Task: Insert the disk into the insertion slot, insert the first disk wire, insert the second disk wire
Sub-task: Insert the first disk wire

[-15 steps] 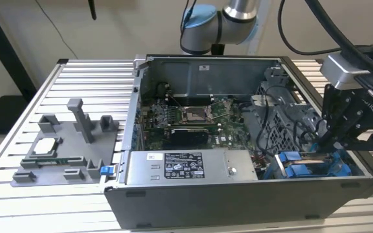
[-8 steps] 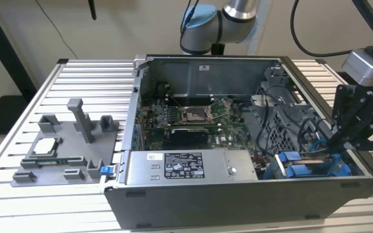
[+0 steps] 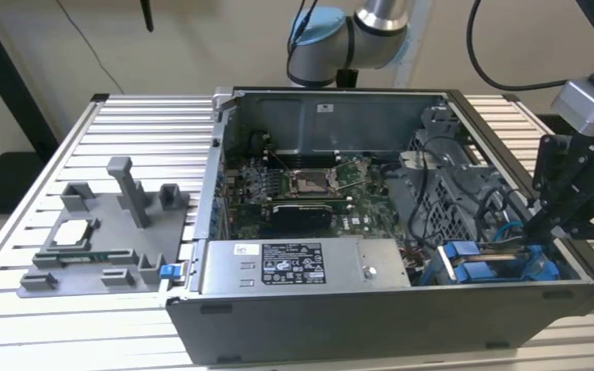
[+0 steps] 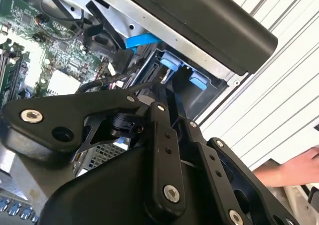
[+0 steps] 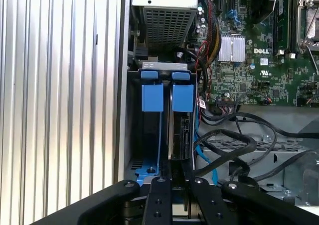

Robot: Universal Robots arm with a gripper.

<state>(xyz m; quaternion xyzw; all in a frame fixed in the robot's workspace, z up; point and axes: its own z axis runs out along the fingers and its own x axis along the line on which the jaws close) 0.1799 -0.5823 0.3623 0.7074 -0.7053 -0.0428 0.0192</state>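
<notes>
- Blue-framed disk (image 5: pixel 180 135): in the slot (image 5: pixel 170 135), with the gripper's (image 5: pixel 178 180) narrow jaws on the disk wire at its near end.
- Risk: slight tilt jams the wire's plug at the disk; black cables (image 5: pixel 239 116) alongside may snag.

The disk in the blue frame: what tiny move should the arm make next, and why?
Probably a short, straight push of the disk wire's plug onto the disk. The disk already stands on edge inside the slot, and the gripper sits right at its near end.

Exterior view: open computer case (image 3: pixel 380 321) centre frame on slatted desk (image 3: pixel 137 127). Motherboard (image 3: pixel 308 185) inside, power-supply box (image 3: pixel 297 267) lower centre. Grey fixture (image 3: pixel 101 232) at left. Person's hand (image 4: pixel 294 167) in second wrist view.
</notes>
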